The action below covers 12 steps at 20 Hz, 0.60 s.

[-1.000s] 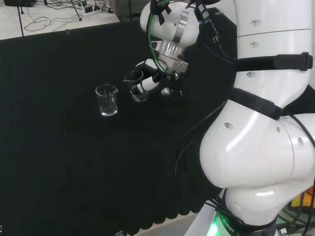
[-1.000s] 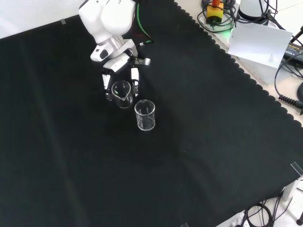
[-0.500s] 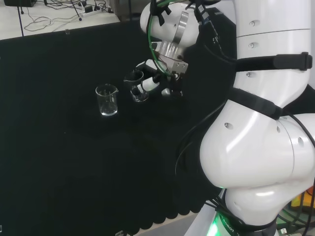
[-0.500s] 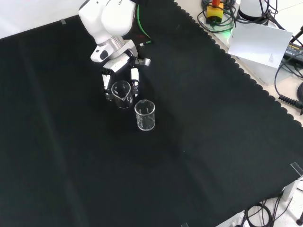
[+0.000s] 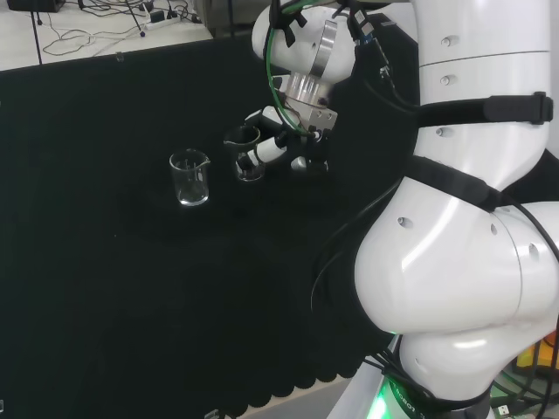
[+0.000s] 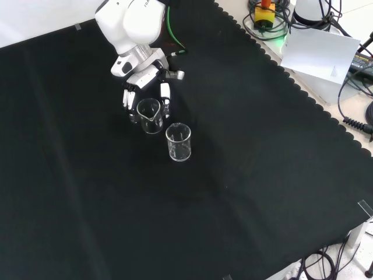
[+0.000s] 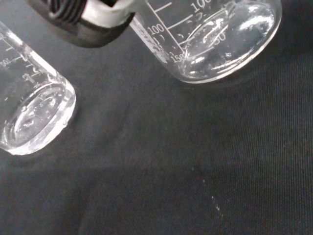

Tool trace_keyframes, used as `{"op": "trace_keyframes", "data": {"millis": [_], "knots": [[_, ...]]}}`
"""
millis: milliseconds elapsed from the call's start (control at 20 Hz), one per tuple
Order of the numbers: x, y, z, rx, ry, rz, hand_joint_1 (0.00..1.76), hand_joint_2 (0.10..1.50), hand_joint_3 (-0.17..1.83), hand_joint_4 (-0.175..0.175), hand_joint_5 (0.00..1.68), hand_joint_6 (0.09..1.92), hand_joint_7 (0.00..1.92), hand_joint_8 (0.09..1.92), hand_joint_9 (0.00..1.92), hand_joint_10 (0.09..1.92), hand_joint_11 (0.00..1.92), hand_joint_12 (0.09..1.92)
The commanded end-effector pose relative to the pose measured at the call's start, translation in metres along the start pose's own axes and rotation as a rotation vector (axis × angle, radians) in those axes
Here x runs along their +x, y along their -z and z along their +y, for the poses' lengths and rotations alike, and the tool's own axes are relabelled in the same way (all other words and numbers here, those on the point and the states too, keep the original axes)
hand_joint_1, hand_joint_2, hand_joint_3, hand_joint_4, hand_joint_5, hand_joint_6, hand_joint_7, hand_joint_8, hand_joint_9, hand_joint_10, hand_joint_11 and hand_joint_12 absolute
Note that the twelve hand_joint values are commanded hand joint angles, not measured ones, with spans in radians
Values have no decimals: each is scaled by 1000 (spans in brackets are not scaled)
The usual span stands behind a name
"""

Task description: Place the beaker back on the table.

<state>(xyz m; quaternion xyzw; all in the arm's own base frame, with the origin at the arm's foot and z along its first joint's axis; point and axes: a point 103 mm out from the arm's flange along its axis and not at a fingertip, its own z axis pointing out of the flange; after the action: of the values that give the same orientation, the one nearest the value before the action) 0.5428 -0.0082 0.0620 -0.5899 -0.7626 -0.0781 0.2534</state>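
Observation:
A small clear beaker (image 5: 248,161) (image 6: 150,116) stands upright, its base at or just above the black cloth (image 6: 245,175). The black and white hand (image 5: 272,145) (image 6: 145,92) reaches down over it, fingers (image 6: 125,100) curled on one side and the thumb (image 6: 166,93) on the other. In the wrist view this beaker's round base (image 7: 222,41) sits close under a dark fingertip (image 7: 88,22). A second clear beaker (image 5: 189,177) (image 6: 178,142) (image 7: 29,115) stands free on the cloth beside it.
The arm's white links (image 5: 463,244) rise at the head view's right. Cables, a white box (image 6: 320,55) and other gear lie off the cloth's scalloped far-right edge in the front view. Bare cloth spreads around both beakers.
The hand has shifted very slightly with the beaker. In the front view the fingers left of the beaker now sit a little farther out from the glass.

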Motion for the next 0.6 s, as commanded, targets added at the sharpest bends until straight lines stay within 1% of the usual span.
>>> {"op": "trace_keyframes", "data": {"millis": [50, 250, 400, 500, 600], "knots": [[-1, 3, -4, -1, 6, 4, 1157, 1008, -175, -43, 672, 1013, 740, 902, 870, 692, 512, 1287], [1, 6, -7, 14, 9, -15, 1122, 977, -175, -54, 565, 969, 627, 882, 789, 710, 413, 1329], [3, 9, -7, 36, -3, -17, 1117, 972, -175, -57, 542, 958, 608, 882, 773, 717, 397, 1336], [3, 10, -7, 68, -16, -23, 1070, 947, -175, -66, 412, 794, 487, 865, 666, 726, 292, 1367], [2, 9, -7, 99, -35, -26, 1024, 927, -175, -71, 351, 642, 372, 847, 556, 743, 193, 1403]]}}
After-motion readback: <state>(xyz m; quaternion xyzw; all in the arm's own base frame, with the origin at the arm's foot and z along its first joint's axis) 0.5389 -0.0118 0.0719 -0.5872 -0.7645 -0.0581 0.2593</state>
